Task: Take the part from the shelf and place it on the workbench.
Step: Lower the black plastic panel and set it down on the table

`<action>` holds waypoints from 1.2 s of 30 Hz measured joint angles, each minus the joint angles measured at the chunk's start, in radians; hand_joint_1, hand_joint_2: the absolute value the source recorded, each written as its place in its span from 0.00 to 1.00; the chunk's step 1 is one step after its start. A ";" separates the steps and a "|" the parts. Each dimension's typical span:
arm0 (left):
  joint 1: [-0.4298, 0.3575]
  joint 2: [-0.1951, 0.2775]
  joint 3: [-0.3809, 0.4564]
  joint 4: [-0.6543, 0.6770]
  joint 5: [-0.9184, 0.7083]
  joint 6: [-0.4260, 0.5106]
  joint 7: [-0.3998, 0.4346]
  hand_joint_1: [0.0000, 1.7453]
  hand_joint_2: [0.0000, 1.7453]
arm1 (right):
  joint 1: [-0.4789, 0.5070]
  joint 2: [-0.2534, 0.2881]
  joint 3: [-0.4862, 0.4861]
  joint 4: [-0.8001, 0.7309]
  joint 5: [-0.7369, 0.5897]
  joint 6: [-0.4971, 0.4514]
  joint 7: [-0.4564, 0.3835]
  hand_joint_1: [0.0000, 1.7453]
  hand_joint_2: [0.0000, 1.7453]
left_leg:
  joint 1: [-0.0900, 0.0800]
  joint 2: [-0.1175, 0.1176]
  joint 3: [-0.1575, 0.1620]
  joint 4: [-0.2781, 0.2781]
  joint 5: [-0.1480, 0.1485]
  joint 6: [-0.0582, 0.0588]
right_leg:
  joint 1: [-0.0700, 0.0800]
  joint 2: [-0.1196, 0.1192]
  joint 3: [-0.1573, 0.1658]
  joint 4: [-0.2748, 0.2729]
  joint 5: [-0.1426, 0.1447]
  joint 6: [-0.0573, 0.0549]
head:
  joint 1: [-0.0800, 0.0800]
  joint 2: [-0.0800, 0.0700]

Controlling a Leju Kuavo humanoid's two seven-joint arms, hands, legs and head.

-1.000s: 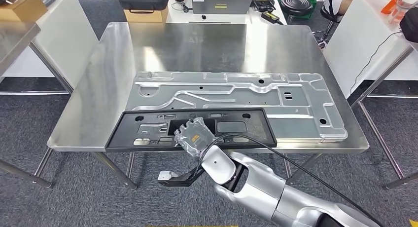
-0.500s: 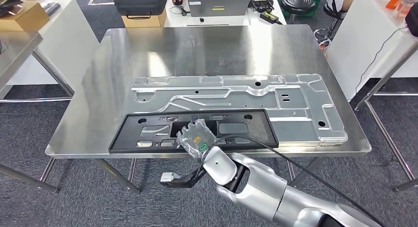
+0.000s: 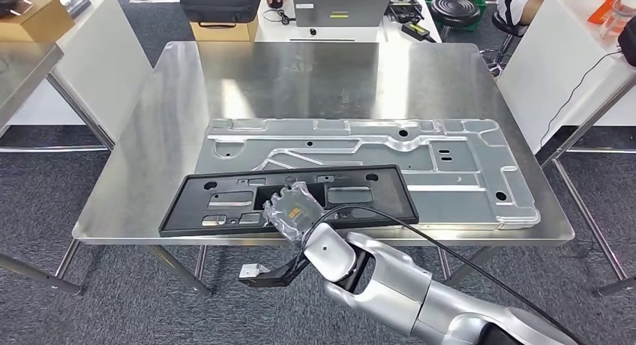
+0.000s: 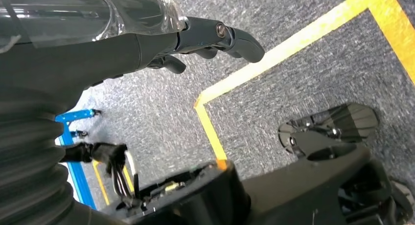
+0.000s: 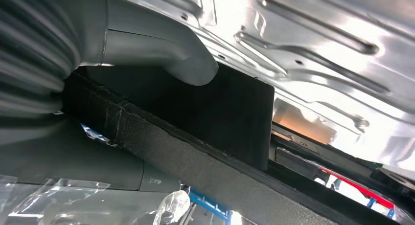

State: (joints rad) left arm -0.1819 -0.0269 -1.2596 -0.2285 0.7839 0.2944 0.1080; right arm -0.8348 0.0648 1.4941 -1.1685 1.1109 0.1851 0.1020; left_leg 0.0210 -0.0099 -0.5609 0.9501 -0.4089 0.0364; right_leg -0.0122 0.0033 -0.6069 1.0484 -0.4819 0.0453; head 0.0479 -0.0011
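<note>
I am gripping the near edge of the black part (image 3: 289, 199) with my right hand (image 3: 294, 213), thumb underneath. The part is held up over the bench (image 3: 300, 75) front, partly over the silver panel (image 3: 390, 157). Letting go now, I judge it could tip off the edge. My left hand (image 4: 215, 36) is hanging over the floor, holding nothing.
</note>
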 joint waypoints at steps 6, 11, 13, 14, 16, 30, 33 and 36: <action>0.001 0.000 0.000 0.000 0.000 0.000 0.000 0.00 1.00 | 0.005 -0.003 0.001 0.003 0.000 -0.003 0.001 1.00 1.00 | -0.002 -0.004 0.016 0.000 -0.013 0.007 | 0.000 0.000 -0.092 0.134 0.001 -0.003 | 0.002 0.000; 0.002 -0.002 0.000 0.000 0.000 0.000 0.000 0.00 1.00 | 0.002 -0.003 0.002 0.004 0.000 -0.007 0.003 1.00 1.00 | -0.007 -0.008 0.022 0.000 -0.027 -0.015 | 0.012 0.001 0.008 -0.087 0.079 -0.022 | 0.000 0.000; 0.002 -0.002 0.000 0.000 -0.001 0.000 0.000 0.00 1.00 | 0.001 -0.002 0.001 0.005 0.000 -0.008 0.003 1.00 1.00 | -0.004 -0.006 0.021 0.004 -0.035 -0.026 | 0.009 0.002 0.011 -0.092 0.079 -0.030 | 0.000 0.000; 0.002 -0.002 0.000 0.000 -0.001 0.000 0.000 0.00 1.00 | 0.000 -0.001 0.001 0.005 0.000 -0.008 0.004 1.00 1.00 | -0.003 -0.005 0.011 0.026 -0.049 -0.032 | 0.006 0.001 0.014 -0.095 0.079 -0.035 | -0.002 0.000; -0.001 -0.001 0.000 0.000 -0.001 0.000 -0.001 0.00 1.00 | -0.001 0.000 0.001 0.006 0.000 -0.009 0.005 1.00 1.00 | -0.002 -0.002 -0.044 0.138 -0.101 -0.042 | 0.001 0.000 0.020 -0.098 0.077 -0.042 | -0.005 0.000; -0.002 -0.002 0.001 0.000 -0.002 -0.001 0.000 0.00 1.00 | -0.002 0.000 0.002 0.012 0.001 -0.013 0.006 1.00 1.00 | -0.003 0.002 0.000 -0.003 0.000 -0.002 | 0.007 0.002 0.021 -0.037 0.015 -0.007 | -0.014 0.000; -0.001 -0.002 0.001 0.000 -0.003 -0.001 0.000 0.00 1.00 | -0.001 -0.001 0.002 0.014 0.001 -0.015 0.006 1.00 1.00 | -0.002 0.003 0.009 -0.004 -0.006 0.009 | 0.004 0.002 -0.085 0.170 -0.069 0.000 | -0.012 0.000; 0.000 -0.002 0.001 0.000 -0.006 -0.001 0.000 0.00 1.00 | 0.002 -0.003 0.002 0.017 0.001 -0.017 0.006 1.00 1.00 | -0.001 0.000 0.018 -0.004 -0.014 0.008 | 0.002 0.002 -0.107 0.172 -0.025 0.001 | -0.012 0.000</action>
State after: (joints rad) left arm -0.1817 -0.0294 -1.2589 -0.2285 0.7784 0.2933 0.1080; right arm -0.8332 0.0620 1.4961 -1.1513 1.1119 0.1681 0.1083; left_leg 0.0195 -0.0098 -0.5430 0.9462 -0.4233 0.0441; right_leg -0.0102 0.0049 -0.7141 1.2202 -0.5069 0.0462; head 0.0360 -0.0011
